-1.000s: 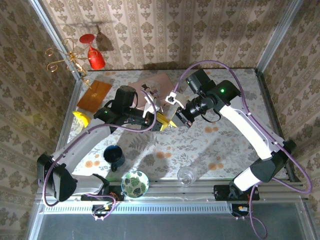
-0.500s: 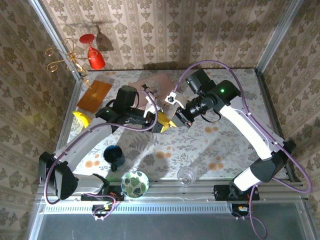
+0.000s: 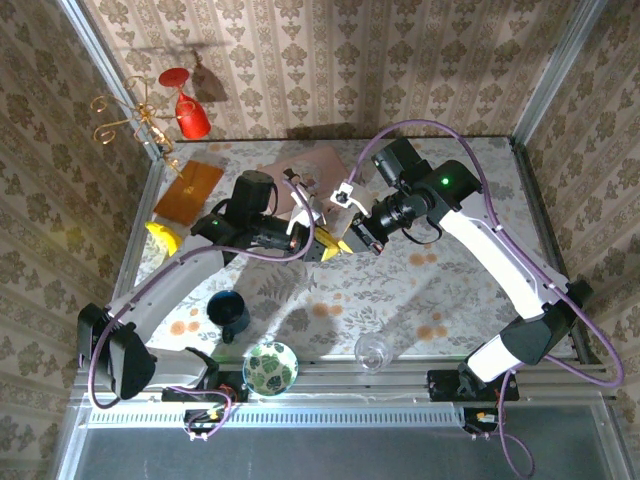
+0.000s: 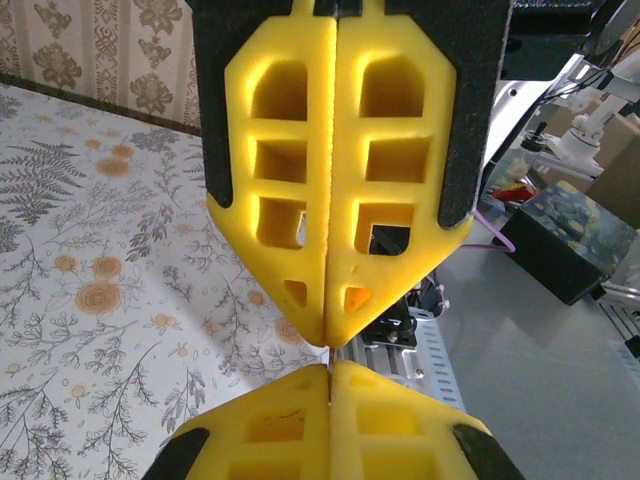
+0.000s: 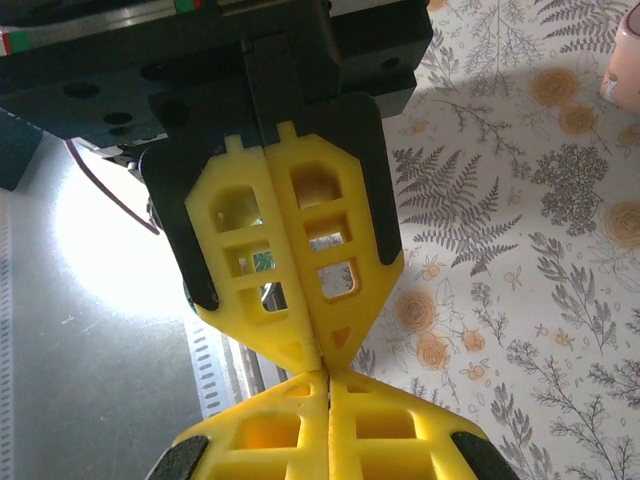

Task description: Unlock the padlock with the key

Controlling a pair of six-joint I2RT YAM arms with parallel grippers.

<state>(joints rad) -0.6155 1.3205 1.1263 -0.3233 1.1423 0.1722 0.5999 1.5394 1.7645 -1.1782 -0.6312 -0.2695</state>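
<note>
At the middle of the bench (image 3: 420,290), left gripper (image 3: 326,246) and right gripper (image 3: 352,242) meet tip to tip, jaws of each pressed together. Just farther lies the pink box (image 3: 314,166), partly screened by both arms; the padlock's place and long axis cannot be told.

A fern-print table (image 3: 450,290) carries a blue mug (image 3: 231,312), patterned bowl (image 3: 270,367) and clear glass (image 3: 372,351) near its front edge, with an orange board (image 3: 190,190) far left.

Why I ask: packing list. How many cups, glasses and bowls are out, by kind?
Dark mug: 1
Patterned bowl: 1
Clear glass: 1
Red wine glass: 1
Total: 4
</note>
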